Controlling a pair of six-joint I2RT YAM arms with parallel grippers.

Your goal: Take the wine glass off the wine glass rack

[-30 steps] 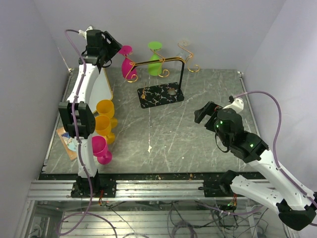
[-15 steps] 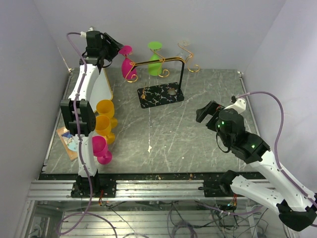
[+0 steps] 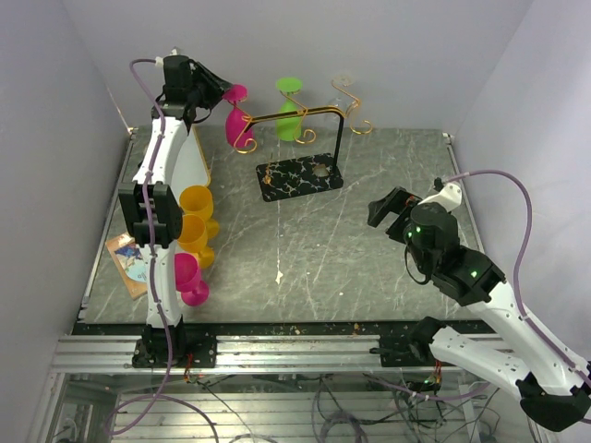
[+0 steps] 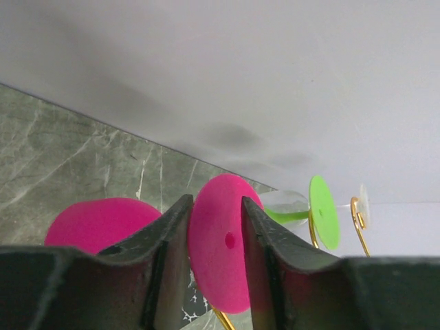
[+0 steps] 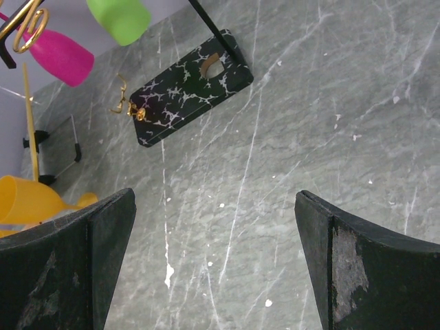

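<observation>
The wine glass rack (image 3: 297, 113) is a gold wire stand on a black veined base (image 3: 297, 175), at the back of the table. A pink wine glass (image 3: 237, 125) hangs upside down at its left end, with a green one (image 3: 291, 118) and a clear one (image 3: 346, 97) further right. My left gripper (image 3: 220, 92) is up at the pink glass's foot (image 4: 223, 240). Its fingers (image 4: 172, 234) stand narrowed close against both sides of the disc; whether they press it I cannot tell. My right gripper (image 3: 383, 208) hangs wide open over bare table at the right, holding nothing.
Two yellow glasses (image 3: 194, 217) and another pink glass (image 3: 189, 279) stand along the table's left side. A white panel (image 3: 189, 161) leans behind them and a printed card (image 3: 129, 260) lies at the left edge. Walls close in at the back and on both sides.
The left jaws have narrowed around the pink glass's foot while the gripper edged slightly right. The right arm has barely moved.
</observation>
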